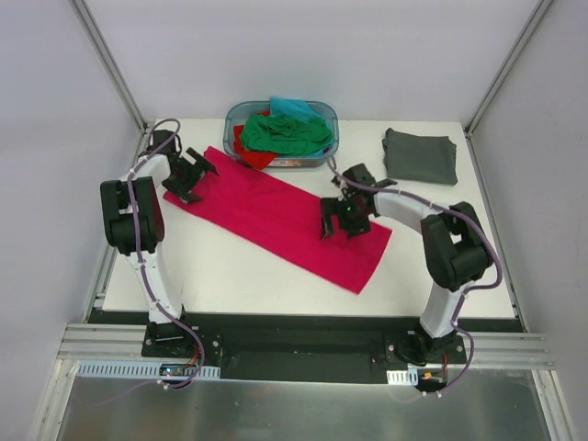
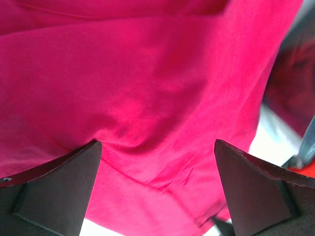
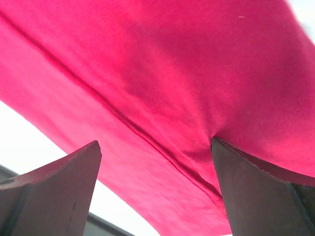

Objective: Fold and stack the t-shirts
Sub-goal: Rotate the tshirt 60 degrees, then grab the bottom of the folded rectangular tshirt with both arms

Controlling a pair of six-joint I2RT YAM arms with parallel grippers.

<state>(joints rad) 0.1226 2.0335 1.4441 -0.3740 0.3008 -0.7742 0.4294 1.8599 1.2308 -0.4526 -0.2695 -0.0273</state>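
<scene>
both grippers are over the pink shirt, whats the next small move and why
The pink shirt lies as a long strip. The left gripper sits at its far end and the right gripper near its other end, both open right over the cloth. So probably keep both open and slide the cloth to turn it, ready for the next fold.

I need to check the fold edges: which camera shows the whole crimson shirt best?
Top external: the crimson shirt shows entire, a long strip lying diagonally, both ends in frame. The left and right wrist views show only close-up patches of its cloth and a seam, no outline.
</scene>
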